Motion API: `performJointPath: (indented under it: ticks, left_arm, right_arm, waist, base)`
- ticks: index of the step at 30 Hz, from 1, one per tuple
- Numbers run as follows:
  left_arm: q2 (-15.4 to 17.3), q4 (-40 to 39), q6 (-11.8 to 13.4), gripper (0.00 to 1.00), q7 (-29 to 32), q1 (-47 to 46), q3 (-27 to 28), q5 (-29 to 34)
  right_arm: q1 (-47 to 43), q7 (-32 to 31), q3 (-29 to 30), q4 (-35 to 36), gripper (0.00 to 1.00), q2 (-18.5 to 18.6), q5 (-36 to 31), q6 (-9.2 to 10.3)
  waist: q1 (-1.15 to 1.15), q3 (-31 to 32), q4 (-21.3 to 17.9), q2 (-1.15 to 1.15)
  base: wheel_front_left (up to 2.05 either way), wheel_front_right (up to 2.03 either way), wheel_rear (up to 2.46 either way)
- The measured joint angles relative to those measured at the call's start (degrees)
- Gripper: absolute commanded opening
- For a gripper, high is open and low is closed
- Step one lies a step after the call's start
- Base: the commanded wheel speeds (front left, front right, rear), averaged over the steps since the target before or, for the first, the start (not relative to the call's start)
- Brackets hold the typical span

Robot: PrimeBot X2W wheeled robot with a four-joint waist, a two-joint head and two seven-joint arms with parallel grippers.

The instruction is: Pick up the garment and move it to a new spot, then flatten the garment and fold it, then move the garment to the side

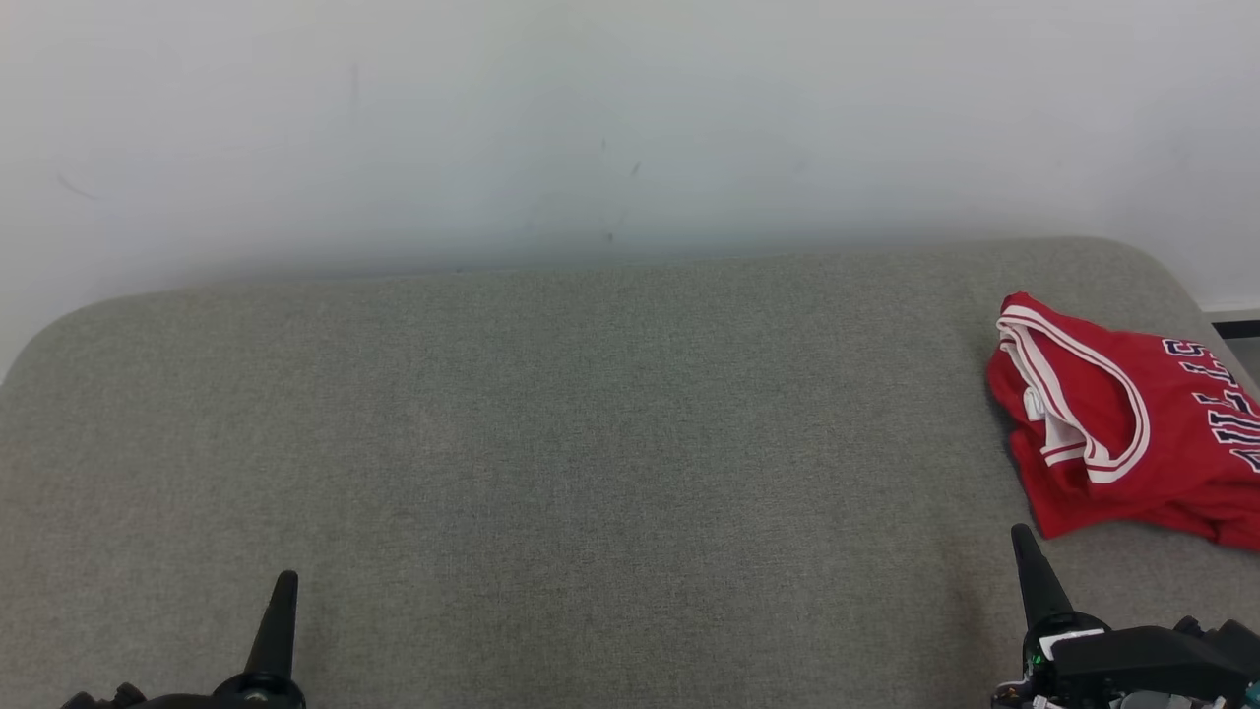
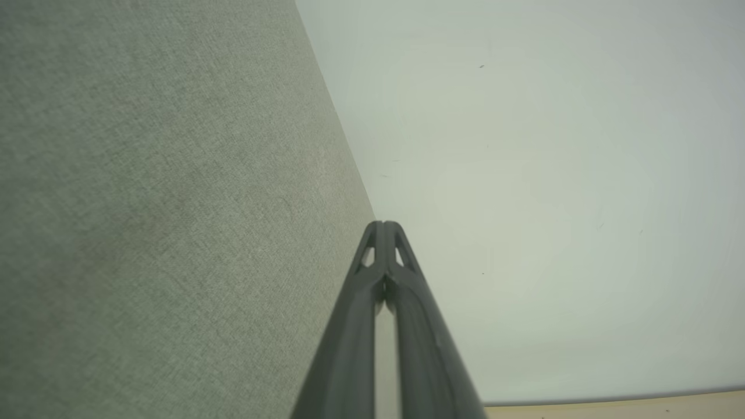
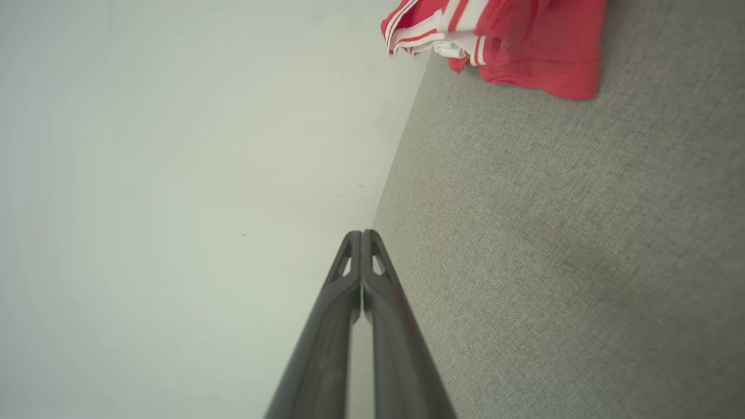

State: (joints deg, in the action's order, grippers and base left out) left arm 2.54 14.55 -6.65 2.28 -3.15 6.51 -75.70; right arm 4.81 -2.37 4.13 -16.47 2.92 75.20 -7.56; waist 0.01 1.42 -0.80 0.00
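A grey woven-fabric cushioned surface with rounded corners [image 1: 591, 443] spreads across the foreground, and a plain pale wall [image 1: 591, 118] stands directly behind its far edge. A red sleeveless cloth jersey with white trim [image 1: 1132, 443] lies on the surface at its right side, close to the right edge. The left gripper [image 1: 286, 583] sits over the near edge at the left, and the right gripper [image 1: 1023, 537] over the near edge at the right, well apart from each other. The right gripper is near the jersey's front left corner, apart from it.
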Motion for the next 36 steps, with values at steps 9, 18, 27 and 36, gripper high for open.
performJointPath:
  ticks: [9,18,27,36]
  left_arm:
    - [0.07,-0.05,-0.27,0.00,1.18,-0.63,0.00,-4.20]
    - [0.09,-0.13,-0.41,0.00,1.99,-1.23,0.01,-7.69]
    - [0.12,-0.24,-0.44,0.00,3.00,-1.94,0.00,-11.34]
    - [0.14,-0.31,-0.71,0.00,3.79,-2.49,0.00,-14.80]
  right_arm:
    - [0.33,-1.12,0.60,0.63,0.00,-0.01,4.33,0.00]
    - [0.65,-1.94,1.16,1.04,0.00,0.00,7.97,0.01]
    - [0.92,-2.86,1.68,1.69,0.00,-0.01,11.72,0.01]
    - [1.09,-3.76,2.21,2.19,0.00,-0.01,15.33,0.01]
  waist:
    - [0.00,-0.36,0.19,0.00]
    - [0.00,-0.69,0.35,0.00]
    - [0.00,-1.06,0.53,0.00]
    - [0.00,-1.42,0.71,0.00]
  base:
    - [0.00,0.00,0.00]
    - [0.00,0.00,0.00]
    - [0.00,0.00,0.00]
    - [0.00,0.00,0.00]
